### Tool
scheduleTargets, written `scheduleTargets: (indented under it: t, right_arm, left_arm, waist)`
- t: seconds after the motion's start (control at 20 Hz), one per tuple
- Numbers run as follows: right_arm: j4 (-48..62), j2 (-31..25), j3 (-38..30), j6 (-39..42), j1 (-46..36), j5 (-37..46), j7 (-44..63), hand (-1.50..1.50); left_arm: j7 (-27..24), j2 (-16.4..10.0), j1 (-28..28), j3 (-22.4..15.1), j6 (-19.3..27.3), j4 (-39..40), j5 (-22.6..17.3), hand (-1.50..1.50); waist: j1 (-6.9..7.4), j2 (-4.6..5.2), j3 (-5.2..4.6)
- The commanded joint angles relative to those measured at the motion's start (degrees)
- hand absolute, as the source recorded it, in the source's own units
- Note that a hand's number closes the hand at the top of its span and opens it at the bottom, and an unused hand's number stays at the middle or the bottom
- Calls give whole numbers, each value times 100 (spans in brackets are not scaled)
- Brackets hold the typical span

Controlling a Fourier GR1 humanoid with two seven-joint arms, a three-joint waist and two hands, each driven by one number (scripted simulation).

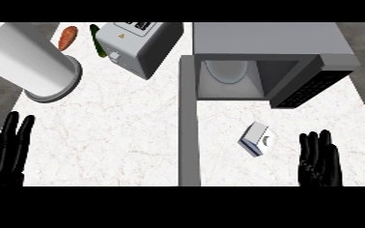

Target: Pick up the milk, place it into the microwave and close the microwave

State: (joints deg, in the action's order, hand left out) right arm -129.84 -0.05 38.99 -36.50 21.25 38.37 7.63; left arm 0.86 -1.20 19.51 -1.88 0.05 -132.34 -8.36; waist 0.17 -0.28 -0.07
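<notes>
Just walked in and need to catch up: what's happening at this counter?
Nothing is held yet. The milk sits on the counter in front of the microwave, whose door stands open. The right hand is open just right of the milk, not touching it. The left hand rests open at the view's left edge.

Microwave (271,38) is sitting at the back right of the counter (107,140). Its door (187,125) is standing open left of the cavity, reaching toward the near edge. Milk carton (258,139) is lying before the opening, right of the door. Toaster (139,46) is standing left of the microwave, with cucumber (96,41) and carrot (68,37) lying further left.
</notes>
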Motion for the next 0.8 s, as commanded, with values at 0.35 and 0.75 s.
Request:
scheduleTargets:
  t: [0.35, 0.75]
  right_arm:
    - [859, 2, 607, -1050, -281, 1179, 695, -150]
    - [1601, -169, -122, -1336, -439, 203, 144, -150]
  left_arm:
    - [-1016, -13, 1553, 462, -926, -217, -711, -150]
    - [-1765, 117, 2571, 657, -1600, -253, -863, -150]
  waist:
    - [35, 16, 2]
    - [66, 14, 7]
